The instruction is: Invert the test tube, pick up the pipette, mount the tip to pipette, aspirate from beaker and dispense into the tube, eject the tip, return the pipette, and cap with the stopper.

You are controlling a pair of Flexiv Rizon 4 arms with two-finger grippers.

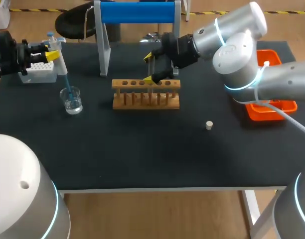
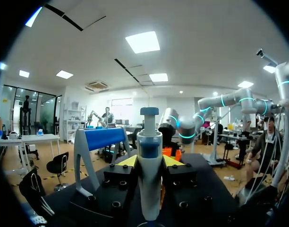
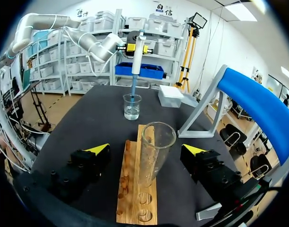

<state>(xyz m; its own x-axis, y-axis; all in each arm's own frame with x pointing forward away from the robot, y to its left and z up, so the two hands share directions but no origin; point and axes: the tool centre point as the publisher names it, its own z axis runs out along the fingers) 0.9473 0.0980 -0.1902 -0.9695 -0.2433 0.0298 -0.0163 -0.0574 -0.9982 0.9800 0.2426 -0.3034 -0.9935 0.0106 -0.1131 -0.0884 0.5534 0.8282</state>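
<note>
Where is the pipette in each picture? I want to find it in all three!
Head view: the pipette is at the far left, held by the left hand, with its tip in the beaker.
Left wrist view: the pipette stands upright in that hand, close up.
Right wrist view: the pipette is far off, with its tip in the beaker.
Shared landmark: the blue stand.

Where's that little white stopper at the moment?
In the head view the stopper lies alone on the black table, on the right side. It is nearer the camera than the wooden rack and left of the orange tray.
</note>
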